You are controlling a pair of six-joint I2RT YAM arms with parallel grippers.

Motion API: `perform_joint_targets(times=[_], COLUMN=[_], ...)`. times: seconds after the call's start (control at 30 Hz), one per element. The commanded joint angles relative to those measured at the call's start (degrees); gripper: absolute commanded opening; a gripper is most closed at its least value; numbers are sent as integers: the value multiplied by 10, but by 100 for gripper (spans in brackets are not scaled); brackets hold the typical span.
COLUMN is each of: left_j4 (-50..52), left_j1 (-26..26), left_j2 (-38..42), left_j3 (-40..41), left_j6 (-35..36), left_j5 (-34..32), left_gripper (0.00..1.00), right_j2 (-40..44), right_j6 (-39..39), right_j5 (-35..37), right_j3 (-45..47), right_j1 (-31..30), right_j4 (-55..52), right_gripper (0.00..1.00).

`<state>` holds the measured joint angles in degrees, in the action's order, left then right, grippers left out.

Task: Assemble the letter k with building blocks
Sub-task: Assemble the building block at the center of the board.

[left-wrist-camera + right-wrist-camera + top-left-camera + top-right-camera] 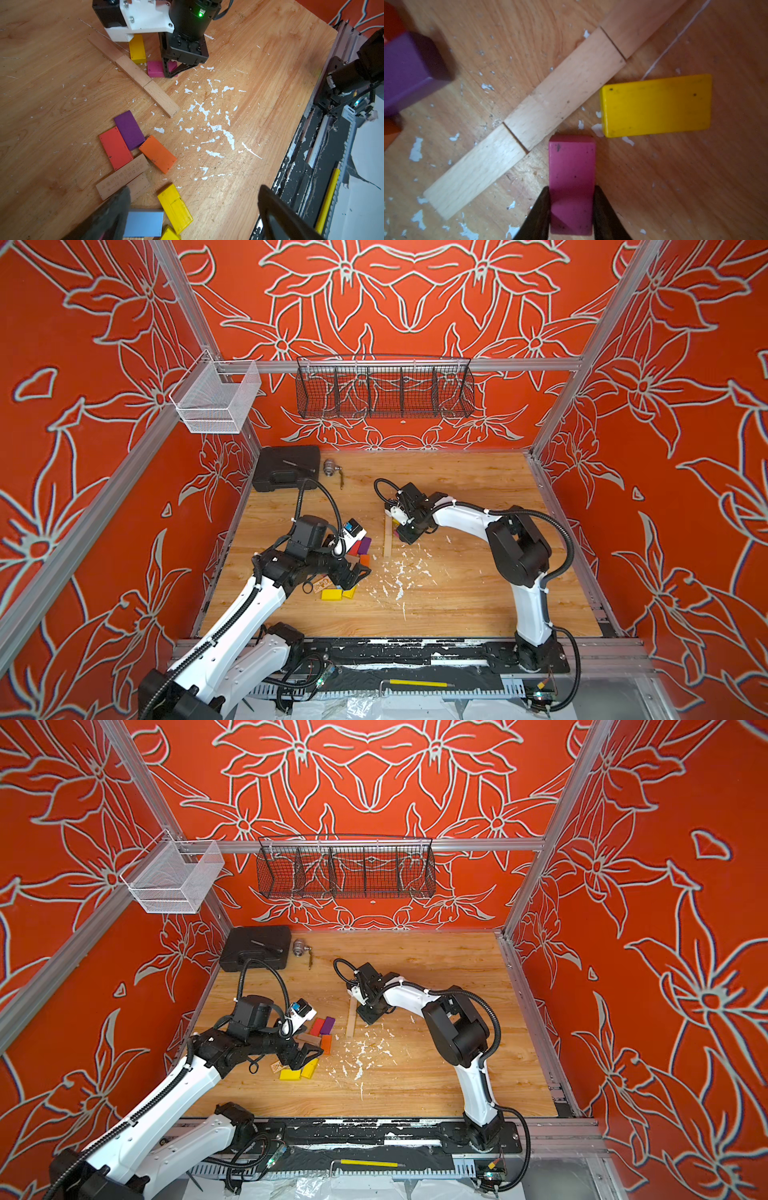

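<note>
Beside magenta block [572, 166], yellow block [656, 105], plank row [564, 83], maybe paint flecks [228, 137]

5 plain blks [133, 70], 3 yel [174, 207], 1 ea magenta [572, 182], purple [128, 129], red [115, 147], orange [158, 153], blue [144, 222]

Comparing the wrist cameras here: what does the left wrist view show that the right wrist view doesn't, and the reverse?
Only left wrist: the light blue block, the printed plank, the open left gripper, and the right gripper seen from outside.
Only right wrist: the right gripper's fingers pressed on both long sides of the magenta block.
Both: the magenta block, the row of three plain planks, the yellow block beside it, and the purple block.
</note>
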<state>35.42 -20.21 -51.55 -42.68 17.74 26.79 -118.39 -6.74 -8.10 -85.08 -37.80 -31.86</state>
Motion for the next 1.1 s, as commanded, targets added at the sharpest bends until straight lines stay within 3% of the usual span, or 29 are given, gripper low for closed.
perform_joint_targets(times=[0.0,0.77,1.07], left_j4=[-4,-4,-14], left_j1=[-2,-2,-1], left_j2=[-2,-4,-19], left_j3=[-1,-1,0], left_j6=[0,-1,-54], left_j5=[0,-6,-110], left_gripper=[93,93,93], right_j2=[-9,7,138], right_j6=[8,11,47], right_j5=[-2,7,13], right_j3=[-5,-3,72], right_j1=[3,3,4], right_j4=[7,8,72], right_gripper=[34,39,49])
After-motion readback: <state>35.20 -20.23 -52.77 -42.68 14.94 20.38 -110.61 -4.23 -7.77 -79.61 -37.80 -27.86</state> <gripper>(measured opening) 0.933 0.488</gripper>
